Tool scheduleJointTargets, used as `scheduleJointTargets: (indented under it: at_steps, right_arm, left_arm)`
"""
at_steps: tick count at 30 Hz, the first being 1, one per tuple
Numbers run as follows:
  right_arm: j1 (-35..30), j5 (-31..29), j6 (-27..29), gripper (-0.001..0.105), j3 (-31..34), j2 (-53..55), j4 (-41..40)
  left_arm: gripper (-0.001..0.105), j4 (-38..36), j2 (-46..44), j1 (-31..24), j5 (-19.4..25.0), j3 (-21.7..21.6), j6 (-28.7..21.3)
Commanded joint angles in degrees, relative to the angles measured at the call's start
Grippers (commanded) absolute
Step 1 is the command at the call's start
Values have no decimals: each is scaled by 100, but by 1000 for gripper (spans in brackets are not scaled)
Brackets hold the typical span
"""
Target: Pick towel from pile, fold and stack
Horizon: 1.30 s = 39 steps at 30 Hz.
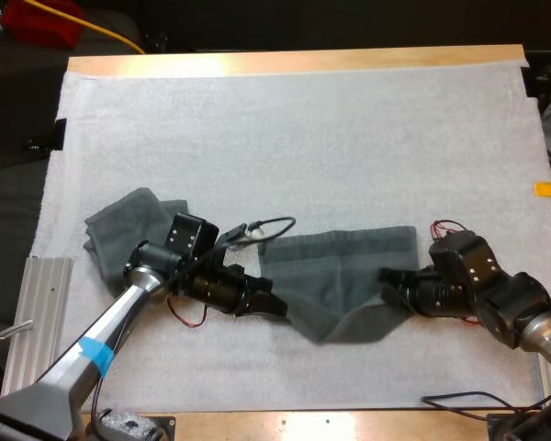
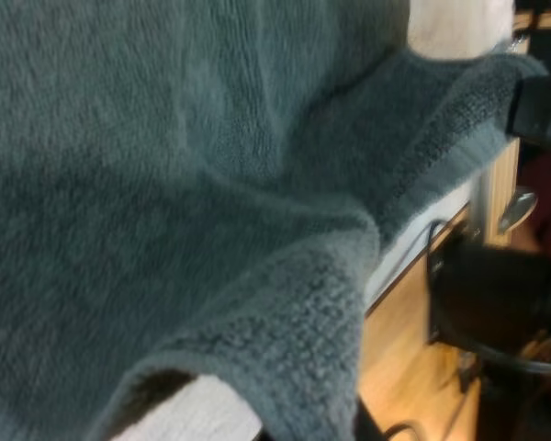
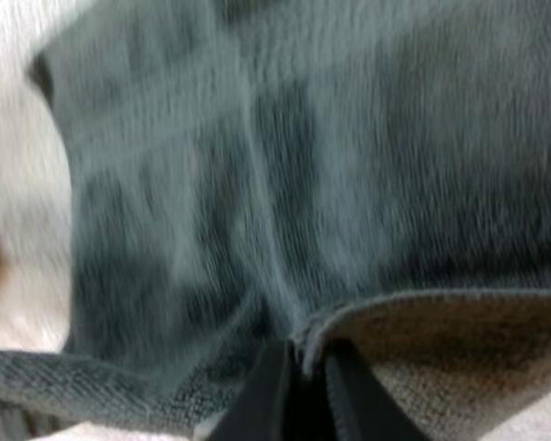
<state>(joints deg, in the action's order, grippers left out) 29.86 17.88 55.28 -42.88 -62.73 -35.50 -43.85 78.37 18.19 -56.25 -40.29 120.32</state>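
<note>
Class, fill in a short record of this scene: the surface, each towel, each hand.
surface: white mat
middle towel: dark grey-green, partly folded, lying between the two hands
crumpled towel: dark grey-green, on the left side of the white mat
left hand: at the middle towel's left edge
right hand: shut on the middle towel's right edge

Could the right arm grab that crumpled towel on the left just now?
Probably not. The right pincer is shut on the spread towel at its edge, and the left arm lies between it and the crumpled towel.
</note>
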Motion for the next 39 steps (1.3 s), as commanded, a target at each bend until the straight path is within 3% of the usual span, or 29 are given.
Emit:
scheduleJointTargets:
  at_steps: [1,14,18,32,39]
  right_arm:
    - [-82,-93,-41,1,-54,-12,110]
    - [-924,29,-9,1,-54,-258,458]
    - [-967,37,-9,1,-54,-461,737]
    - [-966,-315,-3,1,-54,-1087,1359]
    - [-966,-822,-1,1,-54,-1168,1516]
  left_arm:
    - [0,174,40,-33,-165,-32,136]
    - [0,1319,394,-85,-212,-32,1125]
    - [0,1548,394,-85,194,-32,1340]
    - [0,1795,405,-85,1414,-32,1340]
    - [0,2174,408,-85,1617,-32,1317]
